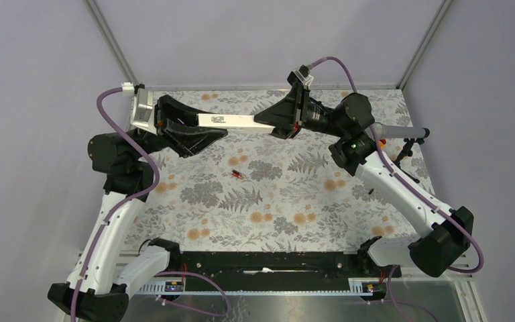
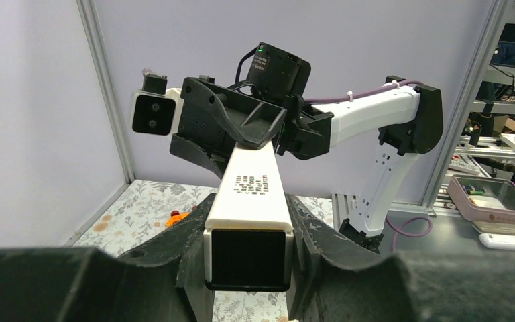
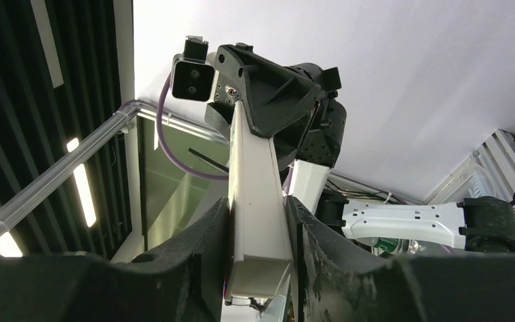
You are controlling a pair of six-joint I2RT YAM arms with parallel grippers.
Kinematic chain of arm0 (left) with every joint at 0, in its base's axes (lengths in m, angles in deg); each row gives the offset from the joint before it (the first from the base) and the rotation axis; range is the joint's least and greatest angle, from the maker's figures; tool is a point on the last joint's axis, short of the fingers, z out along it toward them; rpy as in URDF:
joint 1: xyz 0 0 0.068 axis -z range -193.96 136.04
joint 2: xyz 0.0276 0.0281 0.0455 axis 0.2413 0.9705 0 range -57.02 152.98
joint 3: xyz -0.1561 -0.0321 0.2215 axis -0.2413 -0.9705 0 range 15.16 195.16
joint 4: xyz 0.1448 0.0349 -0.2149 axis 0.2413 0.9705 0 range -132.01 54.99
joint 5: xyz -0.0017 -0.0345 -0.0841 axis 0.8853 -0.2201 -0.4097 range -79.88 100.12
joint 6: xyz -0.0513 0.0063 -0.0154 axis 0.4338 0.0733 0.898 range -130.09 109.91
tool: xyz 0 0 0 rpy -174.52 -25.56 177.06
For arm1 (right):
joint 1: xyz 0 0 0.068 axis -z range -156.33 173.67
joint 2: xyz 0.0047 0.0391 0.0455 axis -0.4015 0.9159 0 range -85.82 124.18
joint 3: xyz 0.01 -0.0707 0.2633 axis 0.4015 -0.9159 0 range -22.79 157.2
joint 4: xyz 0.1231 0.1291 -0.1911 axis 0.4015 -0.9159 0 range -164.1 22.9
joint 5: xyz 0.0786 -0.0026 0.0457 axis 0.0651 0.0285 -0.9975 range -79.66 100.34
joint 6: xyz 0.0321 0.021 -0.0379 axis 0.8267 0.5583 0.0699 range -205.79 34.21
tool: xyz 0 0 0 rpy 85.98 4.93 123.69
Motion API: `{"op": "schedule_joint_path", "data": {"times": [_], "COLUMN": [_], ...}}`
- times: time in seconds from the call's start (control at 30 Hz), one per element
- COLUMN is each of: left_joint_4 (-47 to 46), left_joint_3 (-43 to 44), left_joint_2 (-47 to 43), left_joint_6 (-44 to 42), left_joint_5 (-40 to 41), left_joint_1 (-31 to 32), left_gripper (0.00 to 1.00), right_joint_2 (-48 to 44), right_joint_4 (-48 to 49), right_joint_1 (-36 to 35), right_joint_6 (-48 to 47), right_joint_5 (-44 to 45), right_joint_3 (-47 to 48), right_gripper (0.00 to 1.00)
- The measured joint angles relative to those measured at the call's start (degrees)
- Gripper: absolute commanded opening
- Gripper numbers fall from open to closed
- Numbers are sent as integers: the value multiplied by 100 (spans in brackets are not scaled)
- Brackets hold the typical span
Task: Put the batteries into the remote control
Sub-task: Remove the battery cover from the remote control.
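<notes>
Bridging left gripper and right gripper, remote control hangs above table.

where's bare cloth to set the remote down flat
Widest free patch: the table middle, between the battery and the near black rail. Crowded: the far strip, where the left gripper and right gripper hold the remote control, and the right edge by the microphone.

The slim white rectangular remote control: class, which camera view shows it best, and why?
Top external: the slim white rectangular remote control appears full length, spanning left gripper to right gripper. Left wrist shows it foreshortened, dark end face and printed label nearest; right wrist shows only a plain foreshortened side.
</notes>
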Motion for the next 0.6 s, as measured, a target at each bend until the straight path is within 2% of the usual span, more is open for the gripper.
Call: {"op": "schedule_joint_path", "data": {"times": [0.13,0.2,0.37,0.47,0.6], "left_joint_4": [11,57,201,289,380], "left_joint_3": [-81,-83,-83,-85,-85], "left_joint_2": [-131,-160,-177,-175,-177], "left_joint_6": [-76,-109,-131,-133,-138], "left_joint_5": [66,70,72,96,153], "left_joint_1": [2,2,7,7,2], "left_gripper": [0,0,0,0,0], "right_joint_2": [-9,-9,-61,-155,-407], "right_joint_4": [223,313,492,321,-520], "right_joint_1": [-31,-46,-55,-61,-59], "right_joint_6": [52,94,151,-44,-691], "right_joint_5": [9,20,133,291,577], "right_joint_3": [-103,-157,-363,-448,-437], "right_gripper": [13,17,45,51,54]}}
